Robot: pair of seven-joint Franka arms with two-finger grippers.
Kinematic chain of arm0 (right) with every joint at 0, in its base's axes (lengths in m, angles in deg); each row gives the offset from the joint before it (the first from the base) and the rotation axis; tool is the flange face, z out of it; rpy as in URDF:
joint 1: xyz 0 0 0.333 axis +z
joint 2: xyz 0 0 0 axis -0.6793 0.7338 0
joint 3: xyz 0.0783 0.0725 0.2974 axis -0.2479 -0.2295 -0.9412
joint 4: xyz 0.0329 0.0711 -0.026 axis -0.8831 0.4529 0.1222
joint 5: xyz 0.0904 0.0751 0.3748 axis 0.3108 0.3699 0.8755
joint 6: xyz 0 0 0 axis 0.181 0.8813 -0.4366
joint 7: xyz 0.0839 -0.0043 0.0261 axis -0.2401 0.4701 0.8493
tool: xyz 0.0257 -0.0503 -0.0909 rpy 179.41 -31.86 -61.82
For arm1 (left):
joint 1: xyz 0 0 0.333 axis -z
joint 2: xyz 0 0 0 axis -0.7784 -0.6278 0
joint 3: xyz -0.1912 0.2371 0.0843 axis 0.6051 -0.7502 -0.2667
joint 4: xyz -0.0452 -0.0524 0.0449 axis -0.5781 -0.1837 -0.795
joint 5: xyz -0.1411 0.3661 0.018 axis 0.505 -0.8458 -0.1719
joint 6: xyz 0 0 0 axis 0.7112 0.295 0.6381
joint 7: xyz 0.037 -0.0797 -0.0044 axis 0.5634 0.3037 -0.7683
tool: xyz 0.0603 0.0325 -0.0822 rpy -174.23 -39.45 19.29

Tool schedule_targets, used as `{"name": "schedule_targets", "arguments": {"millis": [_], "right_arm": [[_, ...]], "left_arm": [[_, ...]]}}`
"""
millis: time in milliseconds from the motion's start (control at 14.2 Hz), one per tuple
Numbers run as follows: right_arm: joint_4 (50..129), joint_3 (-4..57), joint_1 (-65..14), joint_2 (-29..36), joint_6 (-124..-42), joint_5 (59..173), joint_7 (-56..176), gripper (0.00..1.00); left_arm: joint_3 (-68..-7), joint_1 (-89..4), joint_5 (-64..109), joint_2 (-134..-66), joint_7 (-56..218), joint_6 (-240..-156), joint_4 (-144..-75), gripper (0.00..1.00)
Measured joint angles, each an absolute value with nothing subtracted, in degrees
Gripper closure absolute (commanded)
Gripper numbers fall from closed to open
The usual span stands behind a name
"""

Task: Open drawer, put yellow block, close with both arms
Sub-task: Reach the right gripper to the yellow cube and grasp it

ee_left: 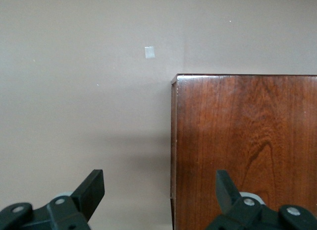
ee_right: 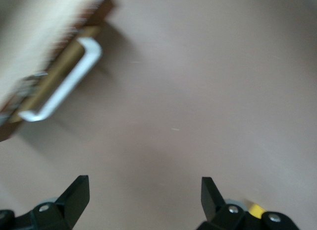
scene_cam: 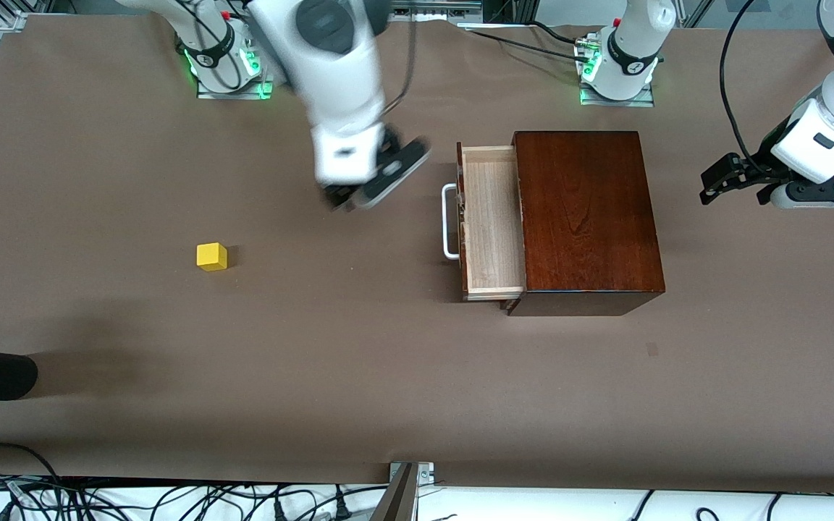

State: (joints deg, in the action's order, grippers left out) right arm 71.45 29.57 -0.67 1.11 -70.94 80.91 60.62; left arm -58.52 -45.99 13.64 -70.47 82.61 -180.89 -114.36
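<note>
The yellow block [scene_cam: 211,256] sits alone on the brown table [scene_cam: 359,376], toward the right arm's end and well apart from the box. Right arm [scene_cam: 330,79] reaches down from its base and is blurred; its pincer [scene_cam: 370,189] hangs over bare table between the block and the drawer, fingers [ee_right: 74,195] spread wide with nothing between them. From this pincer the block lies nearer the front camera and toward the right arm's end; a sliver of yellow shows just at one finger's edge in the right wrist view. Drawer [scene_cam: 491,221] stands pulled out of the dark wooden box [scene_cam: 583,217], its pale tray exposed and its white handle [scene_cam: 449,221] facing the right arm's end; the handle is near the right pincer but not touching it. Left arm [scene_cam: 833,130] waits at its own end of the table, bent at the wrist, its pincer [scene_cam: 722,179] pointing straight down above the table beside the box, fingers [ee_left: 91,190] apart and holding nothing; its wrist view looks down on the box's corner and top.
</note>
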Motion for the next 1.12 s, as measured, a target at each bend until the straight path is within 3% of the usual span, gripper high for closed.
{"name": "schedule_targets", "arguments": {"millis": [281, 561, 772, 1123], "right_arm": [[71.3, 36.9, -4.9, -1.3, -63.4, 82.1, 61.4, 0.00], [76.0, 48.2, -5.1, -1.8, -63.1, 86.5, 63.9, 0.00], [86.5, 52.7, -5.2, -2.2, -71.9, 86.9, 64.2, 0.00], [108.1, 55.1, -5.2, -3.4, -96.2, 87.0, 64.2, 0.00]], "left_arm": [[-58.7, -46.9, 14.4, -70.8, 82.6, -180.7, -113.8, 0.00], [-58.7, -47.0, 14.4, -71.6, 82.7, -180.6, -112.8, 0.00], [-58.7, -47.0, 14.4, -71.8, 82.7, -180.6, -112.7, 0.00], [-58.6, -47.0, 14.4, -72.0, 82.7, -180.6, -112.5, 0.00]]}}
